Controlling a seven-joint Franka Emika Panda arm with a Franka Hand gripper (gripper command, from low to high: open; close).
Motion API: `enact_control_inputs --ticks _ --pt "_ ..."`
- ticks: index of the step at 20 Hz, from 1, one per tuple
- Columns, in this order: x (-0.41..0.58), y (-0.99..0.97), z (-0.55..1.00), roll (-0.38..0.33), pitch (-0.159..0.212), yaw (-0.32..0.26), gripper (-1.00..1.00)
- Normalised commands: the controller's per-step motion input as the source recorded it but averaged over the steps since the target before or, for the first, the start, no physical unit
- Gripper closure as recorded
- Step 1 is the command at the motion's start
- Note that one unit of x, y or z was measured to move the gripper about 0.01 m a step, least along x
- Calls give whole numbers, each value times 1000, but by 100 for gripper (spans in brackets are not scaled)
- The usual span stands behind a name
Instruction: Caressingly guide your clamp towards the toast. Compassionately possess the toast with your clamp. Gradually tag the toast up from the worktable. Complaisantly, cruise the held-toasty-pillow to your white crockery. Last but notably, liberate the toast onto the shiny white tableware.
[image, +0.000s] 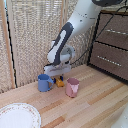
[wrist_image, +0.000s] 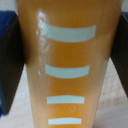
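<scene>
The toast (image: 60, 83) is a small orange-tan slab standing low on the wooden worktable (image: 95, 107), between a blue mug and a pink cup. My clamp (image: 58, 79) has come down over it. In the wrist view the toast (wrist_image: 70, 47) fills the frame with pale stripes on its face, and the dark blue fingers (wrist_image: 9, 65) press against both its sides, so the clamp (wrist_image: 67, 67) is shut on it. The white crockery (image: 19, 116), a large round plate with a dotted rim, lies at the front of the exterior view's left, well away from the clamp.
A blue mug (image: 45, 82) stands right beside the clamp on the exterior view's left and a pink cup (image: 73, 87) on its right. A dark brown chest of drawers (image: 112, 45) stands at the back right. A wicker screen (image: 30, 35) closes the back.
</scene>
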Motion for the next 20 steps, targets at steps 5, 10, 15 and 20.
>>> enact_control_inputs --ticks 5,10,15,20 --pt "0 135 1000 -5 15 -4 100" --pt "-191 405 978 -17 38 5 100" --pt "-476 681 736 -12 22 25 100" --pt "-528 810 457 0 0 0 100"
